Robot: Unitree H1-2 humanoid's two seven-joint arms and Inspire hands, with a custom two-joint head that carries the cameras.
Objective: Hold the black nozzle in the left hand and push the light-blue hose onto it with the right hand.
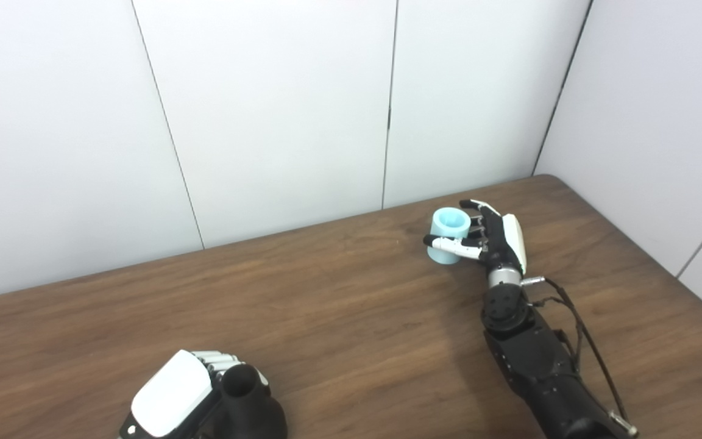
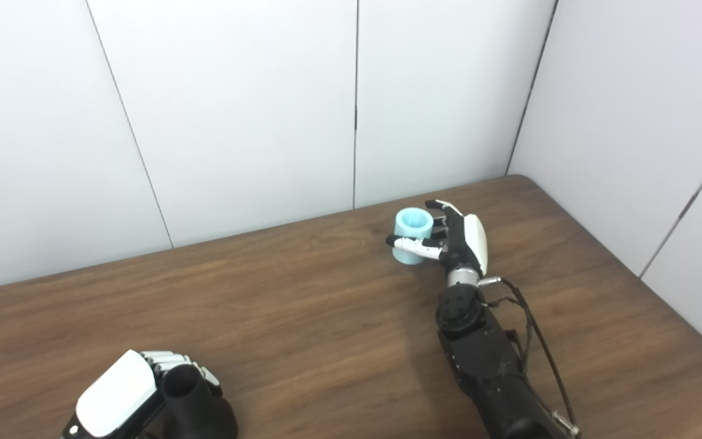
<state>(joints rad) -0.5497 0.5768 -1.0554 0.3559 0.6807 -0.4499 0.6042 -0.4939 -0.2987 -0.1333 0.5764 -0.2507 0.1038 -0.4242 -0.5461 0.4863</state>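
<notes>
While left hand [image 1: 171, 396] grips nozzle [image 1: 247, 405], hose [image 1: 450, 235] stands apart.

Dark wood-grain table [image 1: 339, 317], white panelled walls [image 1: 265, 110] meeting in a corner

Bright, even light fills both views — the white wall panels [image 1: 278, 122] look nearly washed out. Left of the right hand [image 1: 491, 238] and its forearm, a soft faint shadow lies on the wooden table [image 1: 339, 305]. Focus is slightly soft overall — fine detail smears.
</notes>
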